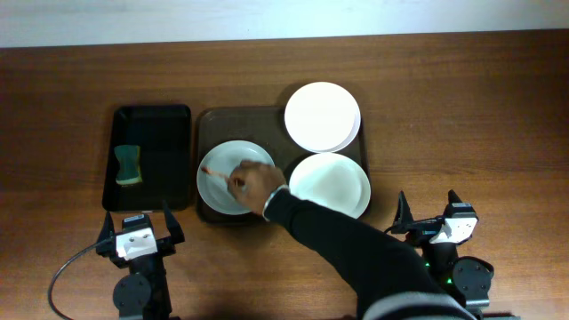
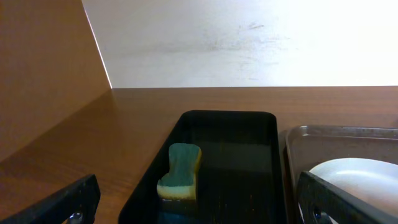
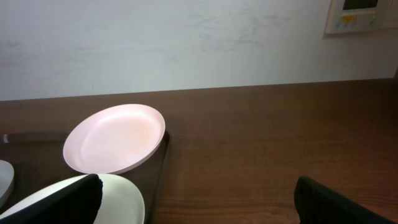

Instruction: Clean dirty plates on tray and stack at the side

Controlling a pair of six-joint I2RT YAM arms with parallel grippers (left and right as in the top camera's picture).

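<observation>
Sitting on the big brown tray [image 1: 218,124] are three round plates. They are white, a little bluish, shallow, and all about the same size.

The left plate [image 1: 222,194] lies flat inside the tray and a thin brown streak shows across it. A person's hand [image 1: 252,182] in a black sleeve [image 1: 338,244] reaches over this plate, right by the streak. I cannot tell if the hand holds anything.

The far right plate [image 1: 322,116] looks clean. It sticks out past the far rim of the tray, and from the right wrist camera it looks tipped up on that rim. The near right plate [image 1: 333,187] looks clean too. It sits just beside the far one and hangs a bit over the tray's right side.

To the left of the brown tray, just beside it, is one smaller black tray [image 1: 156,133]. One sponge [image 1: 129,165] lies in it, green on top and yellow below. Both trays rest on the brown wooden table [image 1: 444,89].

So I count three plates, two trays, one sponge, one hand and two grippers.

The left gripper [image 1: 138,222] is at the near edge of the table by the black tray. Its fingers are spread wide and hold nothing. The right gripper [image 1: 428,209] is at the near edge by the near right plate. Its fingers are spread wide too and hold nothing.
</observation>
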